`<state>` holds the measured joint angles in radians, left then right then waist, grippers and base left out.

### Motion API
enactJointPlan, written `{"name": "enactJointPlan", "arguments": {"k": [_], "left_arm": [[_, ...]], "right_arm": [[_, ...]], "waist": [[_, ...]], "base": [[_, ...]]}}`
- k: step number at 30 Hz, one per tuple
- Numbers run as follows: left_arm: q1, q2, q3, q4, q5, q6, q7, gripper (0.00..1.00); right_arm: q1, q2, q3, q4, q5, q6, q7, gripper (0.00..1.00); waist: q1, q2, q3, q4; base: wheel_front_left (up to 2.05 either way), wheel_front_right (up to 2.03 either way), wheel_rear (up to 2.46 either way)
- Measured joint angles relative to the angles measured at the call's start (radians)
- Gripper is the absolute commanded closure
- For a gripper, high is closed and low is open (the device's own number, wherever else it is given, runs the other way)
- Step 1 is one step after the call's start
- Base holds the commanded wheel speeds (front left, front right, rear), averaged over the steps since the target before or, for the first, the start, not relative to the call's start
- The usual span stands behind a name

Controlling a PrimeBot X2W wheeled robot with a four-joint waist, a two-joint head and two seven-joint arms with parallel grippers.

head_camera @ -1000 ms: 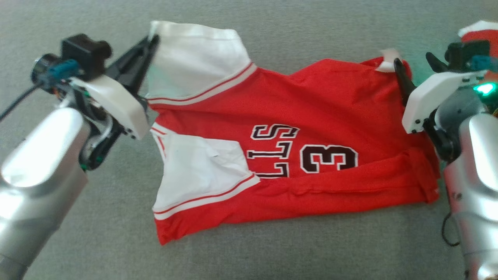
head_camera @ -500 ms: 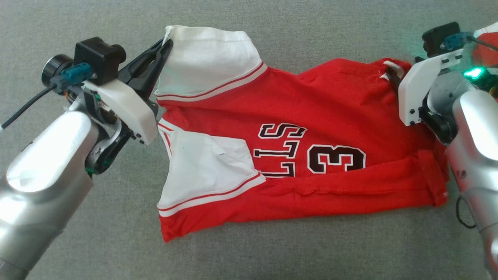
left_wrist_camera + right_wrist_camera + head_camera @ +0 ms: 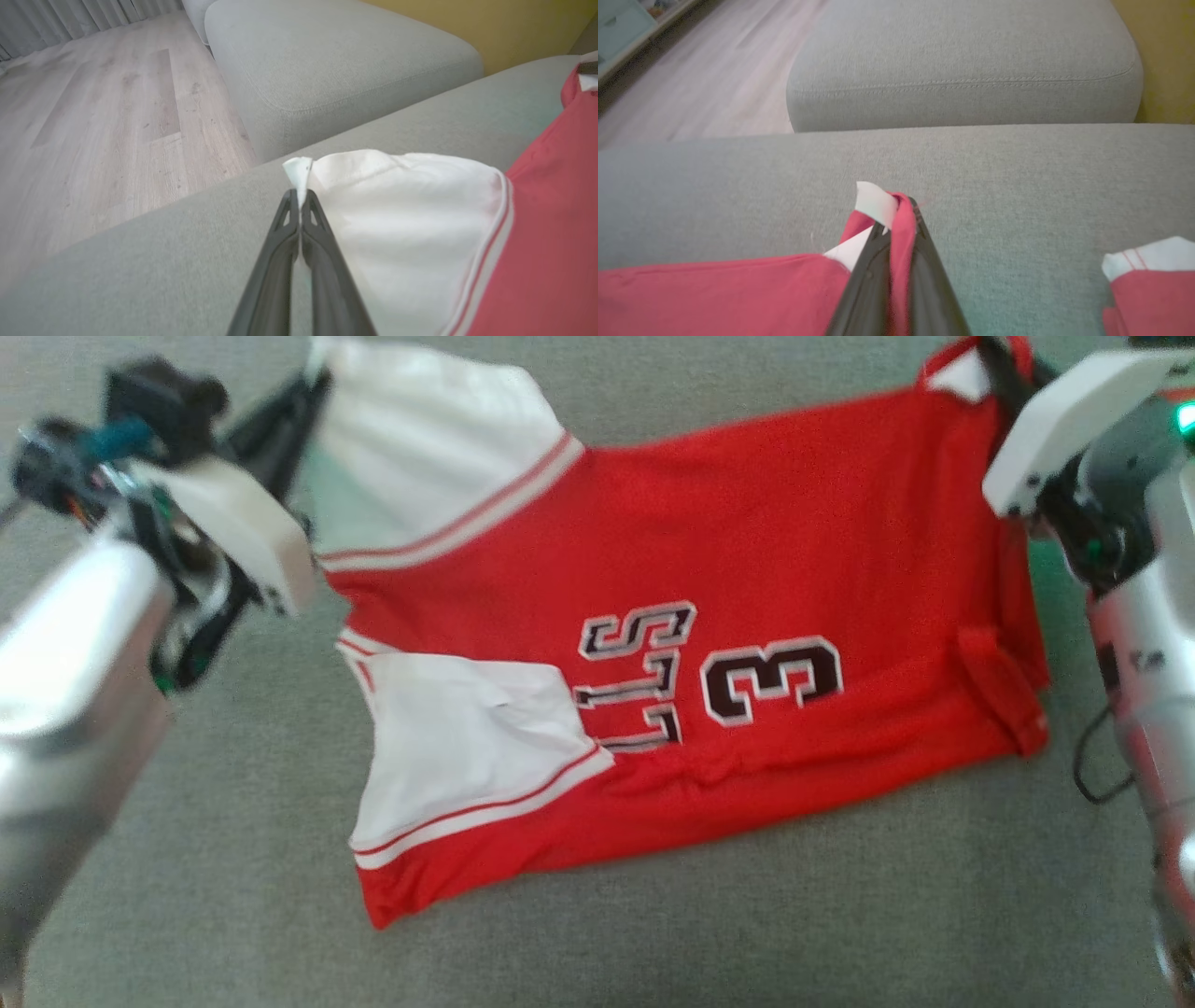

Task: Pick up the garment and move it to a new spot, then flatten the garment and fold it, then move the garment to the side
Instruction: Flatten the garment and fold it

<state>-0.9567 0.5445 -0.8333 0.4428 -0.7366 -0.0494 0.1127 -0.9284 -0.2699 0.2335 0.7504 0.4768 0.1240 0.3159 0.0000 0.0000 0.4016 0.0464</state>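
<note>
A red jersey (image 3: 766,551) with white sleeves is spread over a grey sofa seat (image 3: 233,859), its black lettering (image 3: 635,681) and the number 3 (image 3: 775,681) turned sideways in the head view. The left tool (image 3: 303,401) is pressed together on the far corner of the jersey's upper white sleeve (image 3: 429,457). In the left wrist view its dark fingers (image 3: 280,261) are closed on a small tuft of white cloth that pokes out past their tips, and the rest of the sleeve and the red body of the jersey spread away to that view's right. The right tool (image 3: 999,373) is clamped on the opposite far corner of the jersey, where red hem and a white scrap (image 3: 875,203) are bunched. In the right wrist view a fold of red cloth is caught between its fingers, with the scrap standing up at their tips. The jersey's far edge is drawn fairly taut between the two pinched corners; whether it is clear of the seat cannot be told. The near edge of the jersey rests on the seat, wrinkled. Beyond the jersey a second grey cushion (image 3: 327,70) and a wooden floor (image 3: 93,116) are seen. Another red and white cloth (image 3: 1148,284) lies apart from the jersey, beside its right corner.
</note>
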Motion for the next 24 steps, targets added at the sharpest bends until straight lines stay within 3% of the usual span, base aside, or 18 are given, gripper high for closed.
{"name": "enactJointPlan", "arguments": {"k": [6, 14, 24], "left_arm": [[-0.105, -0.034, 0.021, 0.109, -0.009, -0.038, -0.025, 1.0], [-0.218, -0.087, 0.022, 0.247, 0.034, -0.053, -0.136, 1.0], [-0.218, -0.131, -0.019, 0.323, 0.026, -0.075, -0.237, 1.0]], "right_arm": [[-0.065, 0.039, -0.062, 0.062, 0.008, 0.0, -0.095, 1.0], [-0.145, 0.071, -0.12, 0.137, 0.003, 0.0, -0.211, 1.0], [-0.147, 0.072, -0.114, 0.192, 0.07, 0.0, -0.245, 1.0]], "waist": [[0.0001, 0.0, 0.033, -0.027], [0.0001, 0.0, 0.054, -0.041], [0.0, 0.0, 0.031, -0.018]], "base": [[0.0, 0.0, 0.0], [0.0, 0.0, 0.0], [0.0, 0.0, 0.0]]}}
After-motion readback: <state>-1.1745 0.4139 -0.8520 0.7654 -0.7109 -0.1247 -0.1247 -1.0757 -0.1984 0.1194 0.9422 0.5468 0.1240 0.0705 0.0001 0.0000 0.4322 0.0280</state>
